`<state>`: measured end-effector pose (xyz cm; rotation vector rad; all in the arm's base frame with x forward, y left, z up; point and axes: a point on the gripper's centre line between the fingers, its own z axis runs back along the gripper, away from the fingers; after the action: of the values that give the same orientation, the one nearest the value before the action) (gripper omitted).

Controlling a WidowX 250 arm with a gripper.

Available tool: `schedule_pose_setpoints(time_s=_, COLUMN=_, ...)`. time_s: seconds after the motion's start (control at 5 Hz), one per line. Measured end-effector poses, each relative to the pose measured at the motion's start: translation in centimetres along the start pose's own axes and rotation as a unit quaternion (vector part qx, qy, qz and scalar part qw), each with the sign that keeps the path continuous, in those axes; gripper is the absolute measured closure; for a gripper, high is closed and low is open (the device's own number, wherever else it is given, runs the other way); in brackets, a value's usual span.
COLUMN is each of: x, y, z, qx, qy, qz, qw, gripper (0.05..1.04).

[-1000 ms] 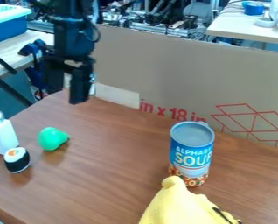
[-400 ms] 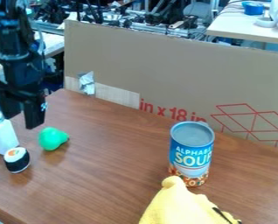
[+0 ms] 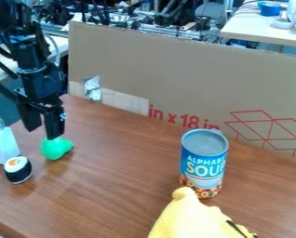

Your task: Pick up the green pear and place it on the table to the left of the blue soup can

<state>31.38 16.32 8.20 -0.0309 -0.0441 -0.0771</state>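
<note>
The black gripper (image 3: 43,134) hangs at the left of the camera view with its two fingers apart and nothing between them. Its right finger overlaps the top of a green pear-shaped toy (image 3: 55,149); whether they touch I cannot tell. Just left of the gripper stands a white bottle with a grey cap (image 3: 3,143). A black and white sushi-like piece (image 3: 18,170) sits in front of the bottle.
A blue soup can (image 3: 204,160) stands right of centre on the brown table (image 3: 113,186). In front of the can lies a yellow plush item (image 3: 197,216). An upright cardboard panel (image 3: 169,74) runs along the table's back edge.
The gripper first swung left and down from the table's back corner, then shifted slightly right toward the green toy. The objects on the table have stayed in place.
</note>
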Motion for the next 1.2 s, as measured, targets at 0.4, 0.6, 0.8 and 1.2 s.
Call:
schedule_pose_setpoints(time_s=0.4, x=2.4, y=-0.8, z=-0.9, qx=-0.008, qy=0.016, qz=-0.038, qw=0.9991, gripper=0.082)
schedule_pose_setpoints(time_s=0.6, x=2.0, y=-0.7, z=-1.8, qx=-0.017, qy=0.032, qz=-0.035, qw=0.9987, gripper=0.082)
schedule_pose_setpoints(time_s=0.8, x=1.2, y=-0.6, z=-2.8, qx=-0.022, qy=0.064, qz=-0.031, qw=0.9972, gripper=0.082)
schedule_pose_setpoints(time_s=1.2, x=0.0, y=0.0, z=-3.8, qx=-0.018, qy=0.109, qz=-0.012, qw=0.9938, gripper=0.082)
